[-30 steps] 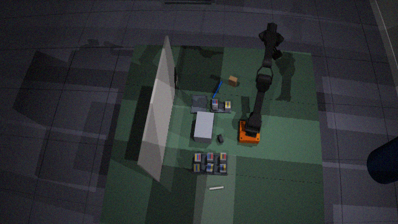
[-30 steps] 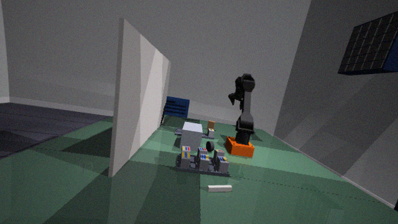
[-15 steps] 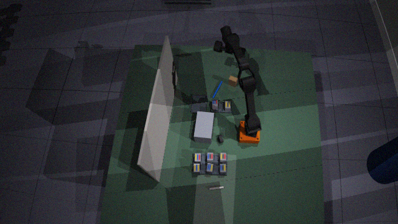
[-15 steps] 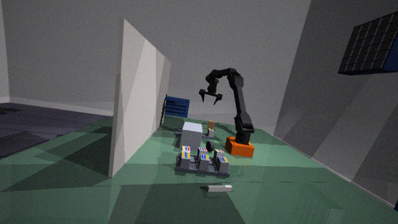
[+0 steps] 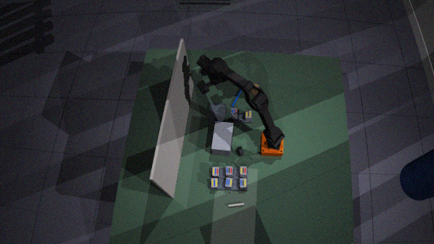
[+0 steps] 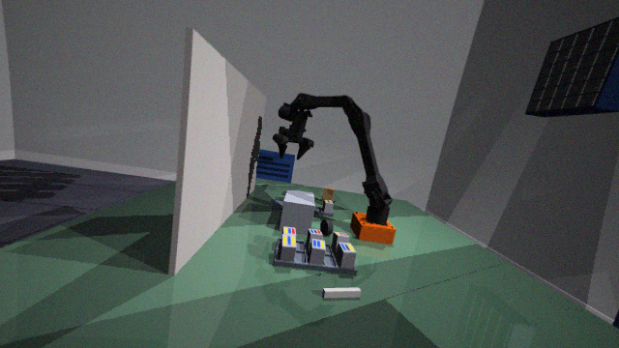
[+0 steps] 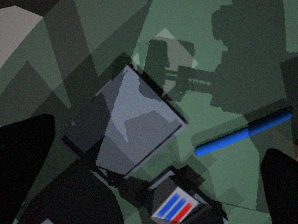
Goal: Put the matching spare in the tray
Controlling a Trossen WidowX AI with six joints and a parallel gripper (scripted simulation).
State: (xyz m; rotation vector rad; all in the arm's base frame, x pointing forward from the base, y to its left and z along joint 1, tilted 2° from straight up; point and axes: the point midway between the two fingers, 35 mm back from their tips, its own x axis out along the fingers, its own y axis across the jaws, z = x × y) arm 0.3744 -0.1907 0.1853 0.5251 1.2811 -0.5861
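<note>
A large grey block, the mounted unit (image 5: 222,137) (image 6: 296,212), stands beside a tall white wall panel (image 5: 171,135) (image 6: 200,145). A dark rack (image 5: 222,184) (image 6: 309,263) in front of it holds several small grey spares (image 5: 229,171) (image 6: 316,245) with red, blue and yellow stripe labels. A shallow grey tray (image 5: 218,112) (image 7: 133,125) lies behind the unit. Two more labelled blocks, one striped red and blue (image 5: 234,111) (image 7: 176,205) and one yellow (image 5: 248,114), sit beside it. My gripper (image 5: 204,85) (image 6: 291,146) (image 7: 162,144) is open and empty, high above the tray area near the wall panel.
A thin blue rod (image 5: 237,97) (image 7: 240,137) lies near the tray. A small black cylinder (image 5: 239,150) (image 6: 326,226) sits by the orange arm base (image 5: 271,147) (image 6: 372,231). A white bar (image 5: 235,205) (image 6: 341,293) lies in front of the rack. A blue board (image 6: 276,166) stands at the back.
</note>
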